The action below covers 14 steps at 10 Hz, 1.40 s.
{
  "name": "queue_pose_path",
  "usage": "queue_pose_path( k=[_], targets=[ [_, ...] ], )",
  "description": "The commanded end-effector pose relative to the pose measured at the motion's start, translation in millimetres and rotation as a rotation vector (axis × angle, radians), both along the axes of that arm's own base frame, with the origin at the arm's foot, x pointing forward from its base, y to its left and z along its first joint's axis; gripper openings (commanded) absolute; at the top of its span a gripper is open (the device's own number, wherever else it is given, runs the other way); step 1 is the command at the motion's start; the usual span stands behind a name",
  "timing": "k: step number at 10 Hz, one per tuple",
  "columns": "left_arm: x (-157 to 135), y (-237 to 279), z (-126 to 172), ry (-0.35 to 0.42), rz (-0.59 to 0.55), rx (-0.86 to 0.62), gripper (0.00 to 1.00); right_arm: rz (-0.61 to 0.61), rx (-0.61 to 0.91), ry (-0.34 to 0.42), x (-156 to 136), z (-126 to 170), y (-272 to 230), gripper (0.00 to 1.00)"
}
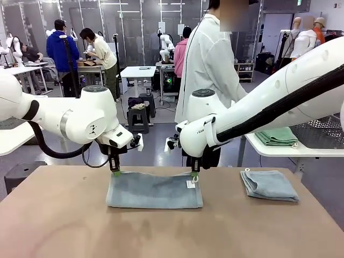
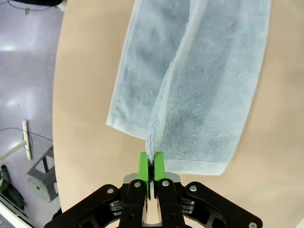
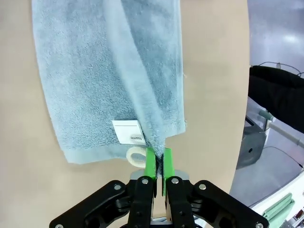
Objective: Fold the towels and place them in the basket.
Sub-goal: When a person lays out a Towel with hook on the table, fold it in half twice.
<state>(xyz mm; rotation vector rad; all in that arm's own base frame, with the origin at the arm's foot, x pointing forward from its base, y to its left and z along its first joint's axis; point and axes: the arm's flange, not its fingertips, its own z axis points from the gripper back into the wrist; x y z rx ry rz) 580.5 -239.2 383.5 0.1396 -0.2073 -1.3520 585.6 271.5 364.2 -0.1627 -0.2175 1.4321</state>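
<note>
– Left gripper (image 1: 115,172) and right gripper (image 1: 194,175), centre frame: grasping what?
– Each clamps an upper corner of the towel (image 1: 154,191) on the table (image 1: 64,226); a second towel (image 1: 269,185) lies folded, right of frame

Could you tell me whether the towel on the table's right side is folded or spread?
Folded: the towel lies as a compact pad, with stacked layers showing along its front edge.

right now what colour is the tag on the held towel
White tag with dark print, clearest in the right wrist view.
</note>
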Motion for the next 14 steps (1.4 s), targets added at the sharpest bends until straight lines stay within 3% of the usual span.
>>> queue_pose_path(
  k=[1,7,8,9,10,11,12,13,14],
  targets=[
    [14,-5,-5,0.024,0.028,0.024,0.06,-0.03,0.011,-0.024,7,-7,-2,0.07],
    [40,-8,-24,0.049,0.035,0.011,0.06,-0.052,0.047,-0.036,20,-22,0,0.07],
    [41,-8,-26,0.049,0.037,0.01,0.1,-0.048,0.054,-0.04,21,-23,0,0.11],
    [40,-8,-27,0.045,0.04,0.011,0.25,-0.046,0.065,-0.045,20,-23,-1,0.27],
    [41,-9,-26,0.008,0.025,0.019,0.28,-0.029,0.084,-0.054,24,-22,-4,0.31],
    [39,-5,-21,-0.023,0.0,0.025,0.44,-0.022,0.098,-0.056,24,-21,-7,0.47],
    [36,4,-13,-0.034,-0.014,0.029,0.47,-0.014,0.106,-0.058,23,-16,-10,0.51],
    [33,14,0,-0.037,-0.024,0.032,0.63,-0.005,0.108,-0.061,21,-8,-14,0.67],
    [27,23,15,-0.015,-0.061,0.033,0.66,0.002,0.108,-0.056,17,3,-19,0.71]
  ],
)
